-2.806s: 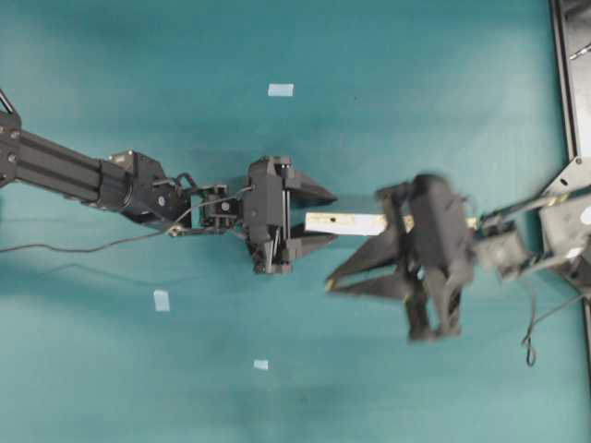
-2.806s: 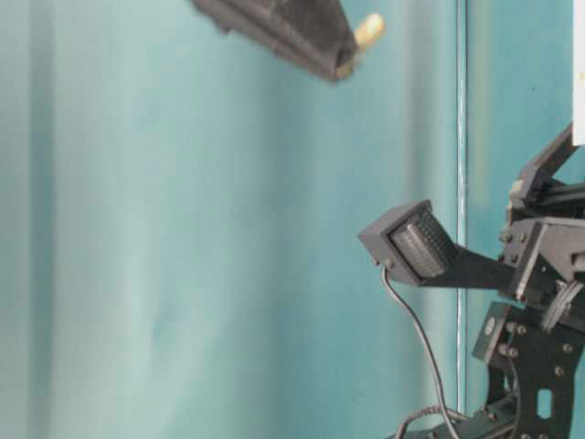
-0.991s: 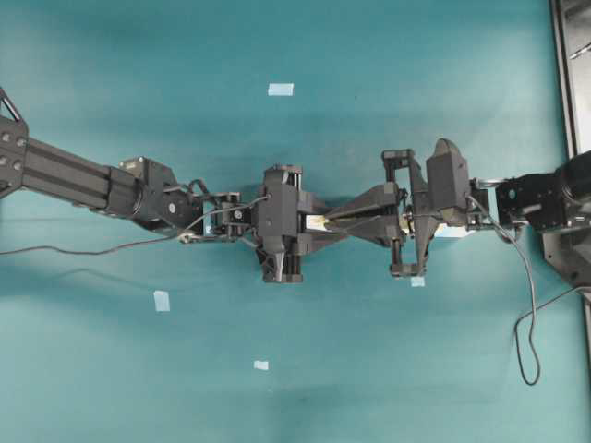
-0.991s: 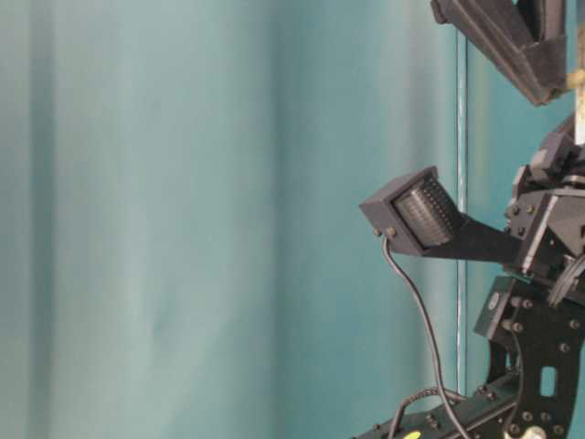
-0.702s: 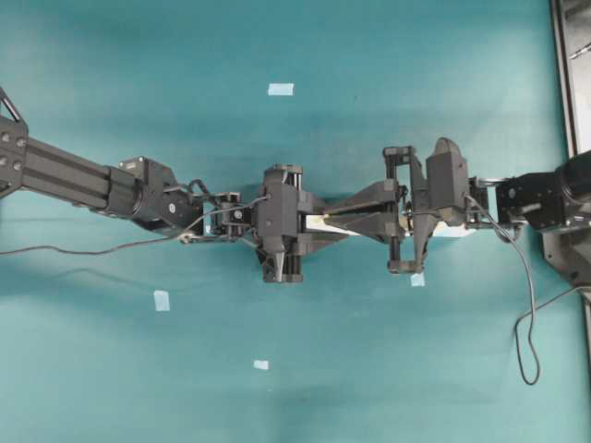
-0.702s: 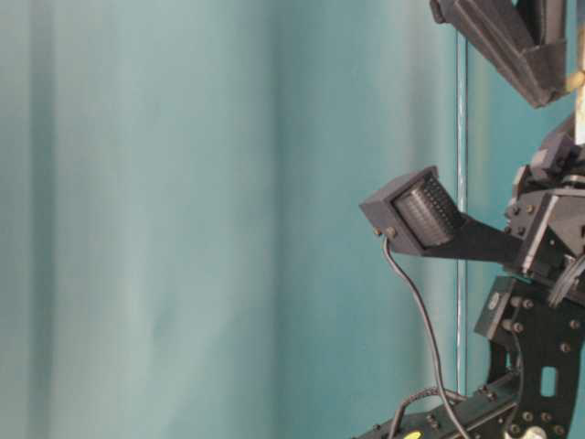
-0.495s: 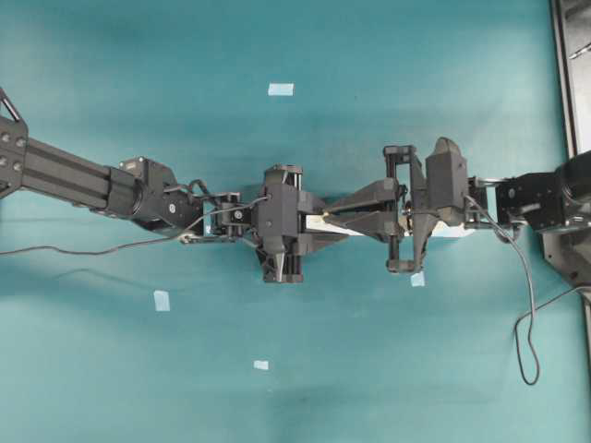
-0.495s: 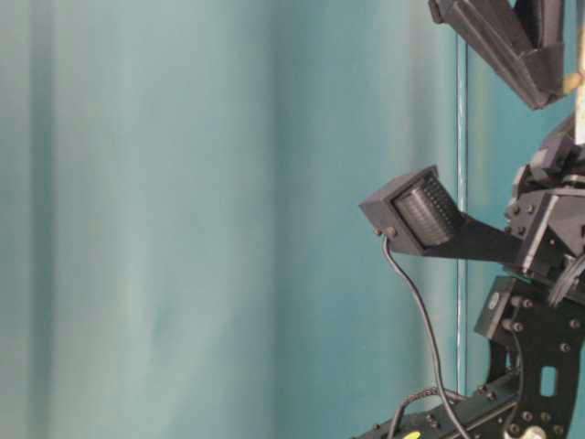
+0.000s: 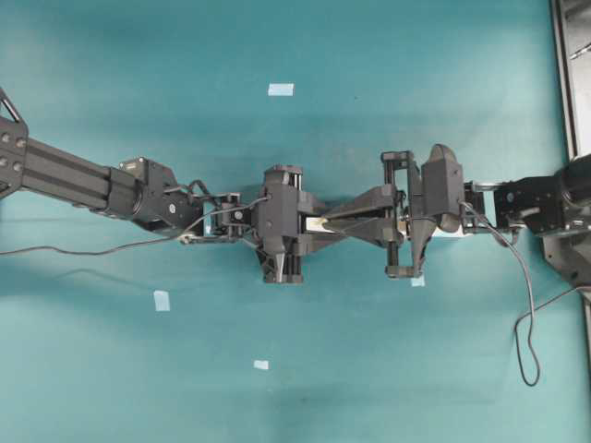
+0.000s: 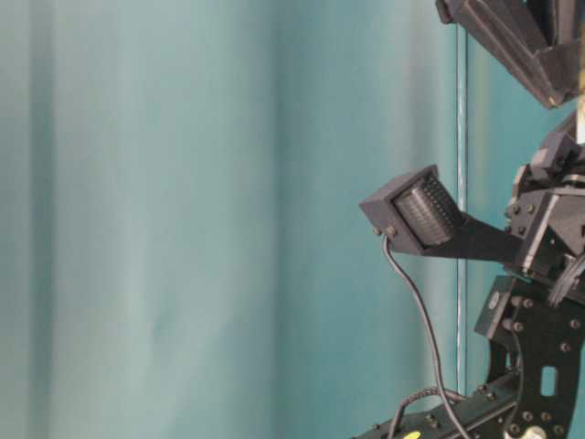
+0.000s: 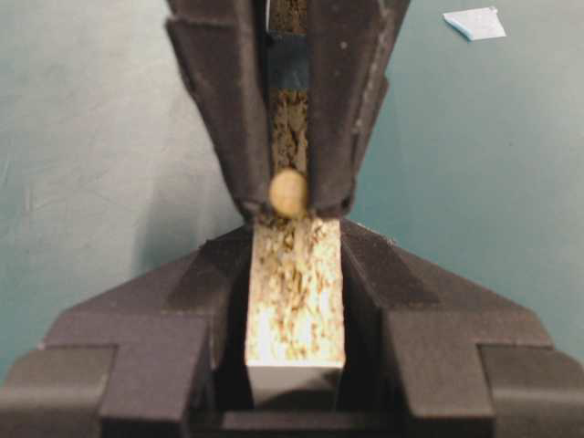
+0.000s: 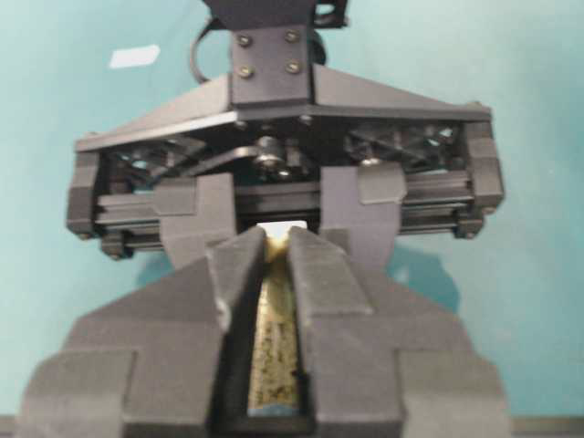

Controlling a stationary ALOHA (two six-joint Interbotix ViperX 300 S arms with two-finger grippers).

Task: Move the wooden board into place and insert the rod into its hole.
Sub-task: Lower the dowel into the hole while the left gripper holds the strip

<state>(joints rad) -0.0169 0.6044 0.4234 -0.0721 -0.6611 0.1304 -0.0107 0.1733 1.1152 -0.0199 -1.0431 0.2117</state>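
A teal table (image 9: 388, 369) carries everything, with a few pale tape squares (image 9: 281, 89) scattered on it. Near its middle, well clear of every edge, the wooden board (image 11: 295, 301) lies with its long axis running left to right in the overhead view, toward the table's right edge. The rod (image 11: 288, 192) lies just above the board's face, its round end toward the left wrist camera. The right gripper (image 11: 290, 205) is clamped tight on the rod; the left gripper (image 11: 294, 319) squeezes the board's sides at its left end. The two grippers meet nose to nose along the board. The hole is hidden under the rod, so I cannot tell whether it has entered; the insertion looks to turn on lining the rod up with the hole.
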